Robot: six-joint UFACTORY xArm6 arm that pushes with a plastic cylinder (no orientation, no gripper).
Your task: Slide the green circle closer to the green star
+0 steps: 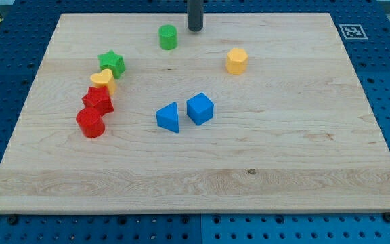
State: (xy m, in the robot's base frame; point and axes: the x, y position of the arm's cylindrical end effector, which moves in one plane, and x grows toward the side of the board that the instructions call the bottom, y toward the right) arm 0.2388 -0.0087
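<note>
Camera view, single frame. Tip point(194, 29) of the dark rod is seen near the top edge of the board point(303, 169), just to the view's right of the green circle point(168, 37) and slightly nearer the top edge; whether contact is made cannot be told. No jaws are fitted to this rig, so no jaw state applies; only a bare rod end is shown.

Green circle stands near the top edge, a little left of centre. Green star point(112, 64) lies toward the left edge, lower in the view, touching or nearly touching a yellow heart-like block point(103, 80); below these are a red block point(98, 100) and a red cylinder point(91, 123), approx. in a column. Yellow hexagon-ish block point(236, 61), blue triangle point(168, 117) and blue cube point(200, 108) are well apart from the path.

Advice (judged): the circle should be engaged on its upper-right side, so that the push runs down-left toward the star. Contact is best kept centred, since a round block is likely to roll off the tip. Push should be stopped short of the star, so the cluster is not disturbed.
</note>
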